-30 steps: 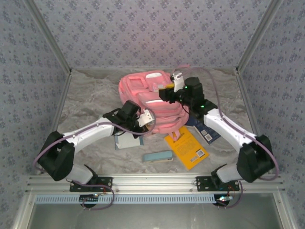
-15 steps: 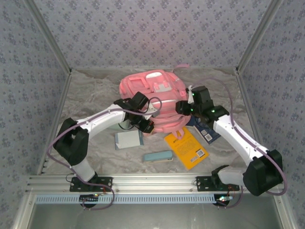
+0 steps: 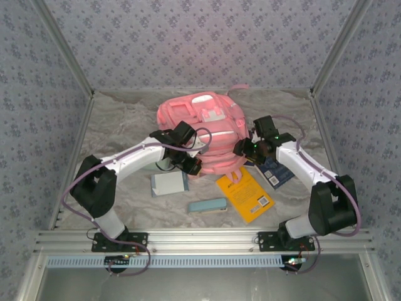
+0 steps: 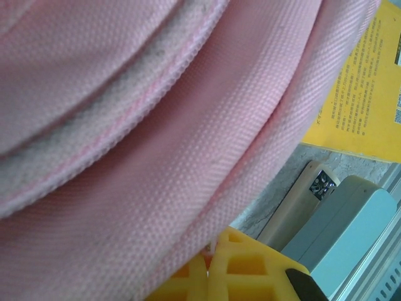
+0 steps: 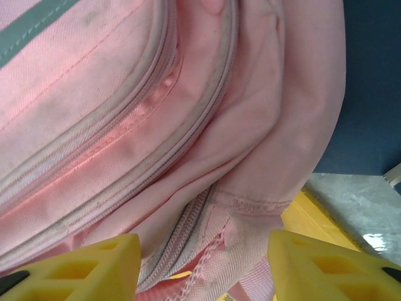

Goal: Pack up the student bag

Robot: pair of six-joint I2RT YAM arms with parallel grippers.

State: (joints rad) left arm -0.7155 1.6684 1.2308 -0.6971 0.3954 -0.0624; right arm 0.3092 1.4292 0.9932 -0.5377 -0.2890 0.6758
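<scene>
The student bag (image 3: 200, 125), a pink backpack with a white patch, lies at the table's middle back. My left gripper (image 3: 193, 164) is at the bag's near left edge. In the left wrist view its yellow fingertips (image 4: 212, 254) are shut together, with a small fold of the pink fabric (image 4: 156, 125) pinched at their tips. My right gripper (image 3: 239, 148) is at the bag's near right corner. It stands open (image 5: 203, 263), its fingers either side of a zip end (image 5: 182, 232) on the bag (image 5: 156, 113), touching nothing.
A yellow book (image 3: 249, 194) lies in front of the bag, partly under its strap. A dark blue book (image 3: 274, 170) lies under the right arm. A pale blue case (image 3: 207, 205) and a pale notebook (image 3: 168, 184) lie nearer the front. Patterned walls stand on three sides.
The right gripper has moved away from above the bag, dropped to its near right corner and opened wider. The bag lies much as before. The left arm has turned its gripper in place at the bag's left edge.
</scene>
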